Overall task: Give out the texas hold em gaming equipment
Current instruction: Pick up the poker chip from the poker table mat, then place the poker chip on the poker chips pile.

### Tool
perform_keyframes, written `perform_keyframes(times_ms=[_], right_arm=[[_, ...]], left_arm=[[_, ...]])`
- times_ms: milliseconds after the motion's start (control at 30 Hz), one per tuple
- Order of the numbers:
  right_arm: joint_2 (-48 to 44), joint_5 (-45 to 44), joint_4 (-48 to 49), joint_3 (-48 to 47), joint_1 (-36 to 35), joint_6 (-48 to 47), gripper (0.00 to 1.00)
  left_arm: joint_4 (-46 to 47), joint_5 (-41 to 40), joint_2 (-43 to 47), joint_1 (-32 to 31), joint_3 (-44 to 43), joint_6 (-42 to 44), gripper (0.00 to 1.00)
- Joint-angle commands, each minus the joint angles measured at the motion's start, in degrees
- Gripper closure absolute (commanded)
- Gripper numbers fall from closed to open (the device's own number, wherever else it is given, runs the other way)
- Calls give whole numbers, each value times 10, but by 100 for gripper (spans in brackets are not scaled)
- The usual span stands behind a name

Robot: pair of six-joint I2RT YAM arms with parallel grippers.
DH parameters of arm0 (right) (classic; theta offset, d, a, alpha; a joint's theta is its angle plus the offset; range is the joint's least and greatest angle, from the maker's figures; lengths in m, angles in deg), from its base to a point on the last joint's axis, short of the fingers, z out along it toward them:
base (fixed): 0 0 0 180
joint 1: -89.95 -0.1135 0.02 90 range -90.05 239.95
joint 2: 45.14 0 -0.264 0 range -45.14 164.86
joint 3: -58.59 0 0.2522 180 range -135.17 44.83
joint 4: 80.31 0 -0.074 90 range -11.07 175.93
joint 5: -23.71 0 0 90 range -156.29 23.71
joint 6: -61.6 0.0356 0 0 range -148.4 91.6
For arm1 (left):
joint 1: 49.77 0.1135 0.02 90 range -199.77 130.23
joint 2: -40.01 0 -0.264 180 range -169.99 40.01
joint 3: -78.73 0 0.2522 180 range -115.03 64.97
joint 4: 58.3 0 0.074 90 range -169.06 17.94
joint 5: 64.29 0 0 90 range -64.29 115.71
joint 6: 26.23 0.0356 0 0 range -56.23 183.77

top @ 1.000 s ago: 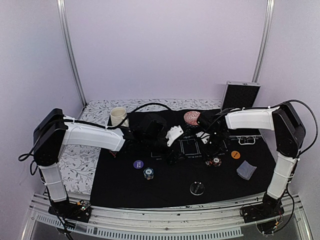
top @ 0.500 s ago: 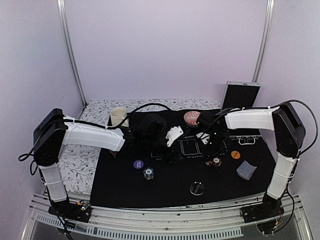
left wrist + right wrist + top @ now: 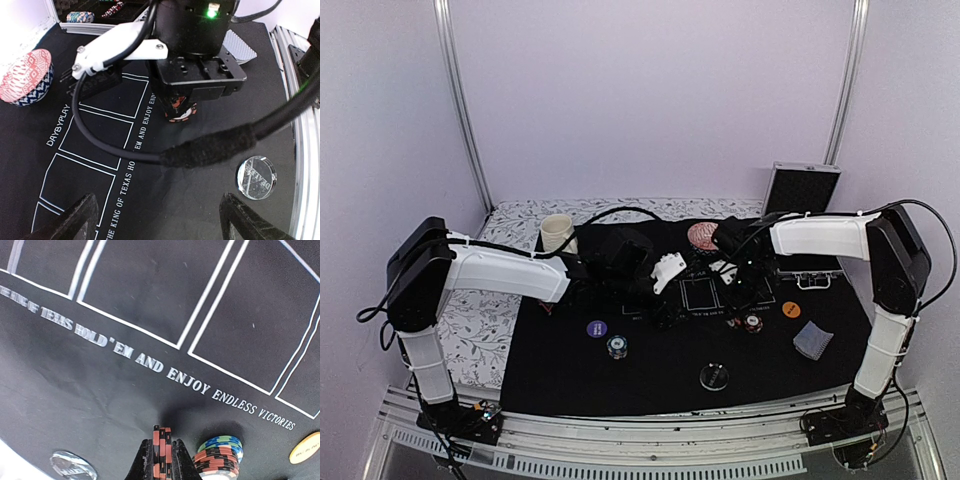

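Note:
My right gripper [image 3: 162,467] is shut on three red-and-black poker chips [image 3: 162,450], held on edge just above the black mat. A striped chip stack [image 3: 218,456] stands right beside it, also seen in the top view [image 3: 753,322]. My left gripper [image 3: 160,225] is open and empty over the mat's printed text, facing the right gripper [image 3: 192,60]. A clear disc [image 3: 714,376], a purple disc [image 3: 597,328], an orange disc [image 3: 791,309], another chip stack [image 3: 617,346] and grey-blue cards [image 3: 812,340] lie on the mat.
A red patterned bowl [image 3: 703,235] and a cream mug [image 3: 557,232] stand at the back of the mat. An open chip case [image 3: 800,190] sits at the back right. The right arm's cable [image 3: 150,155] hangs across the left wrist view.
My right gripper has shifted slightly left, away from the chip stack, with the chips in it. The left arm has barely moved.

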Motion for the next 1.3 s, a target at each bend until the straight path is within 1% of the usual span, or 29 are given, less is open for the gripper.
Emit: perform_keyframes(times_ms=[0,67,133,267,367,500,600,733,867,967,1100,1267], right_arm=[[-50,33,16,-17,-2,3,97],[-76,63,33,-8,8,7,98],[-107,113,63,15,29,19,98],[-183,228,139,90,89,55,98],[-235,287,184,145,147,80,98],[-302,342,241,224,220,105,97],[-327,393,286,287,261,117,97],[-328,430,345,354,280,132,97],[-316,453,405,389,289,146,97],[-295,459,432,401,295,150,97],[-266,482,461,412,296,149,97],[-250,482,473,423,300,142,97]], left_arm=[[-1,1,9,-1,5,5,14],[1,1,12,-1,5,3,14],[2,0,11,-3,2,3,14],[5,-13,8,-17,-10,26,14],[17,-36,-2,-37,-26,56,14],[30,-44,-40,-58,-69,75,14],[41,-44,-87,-65,-99,72,14],[39,-44,-136,-72,-141,64,14],[29,-60,-181,-79,-184,55,15],[30,-78,-207,-84,-207,51,16],[32,-96,-244,-90,-237,47,23],[42,-101,-272,-94,-260,36,33]])
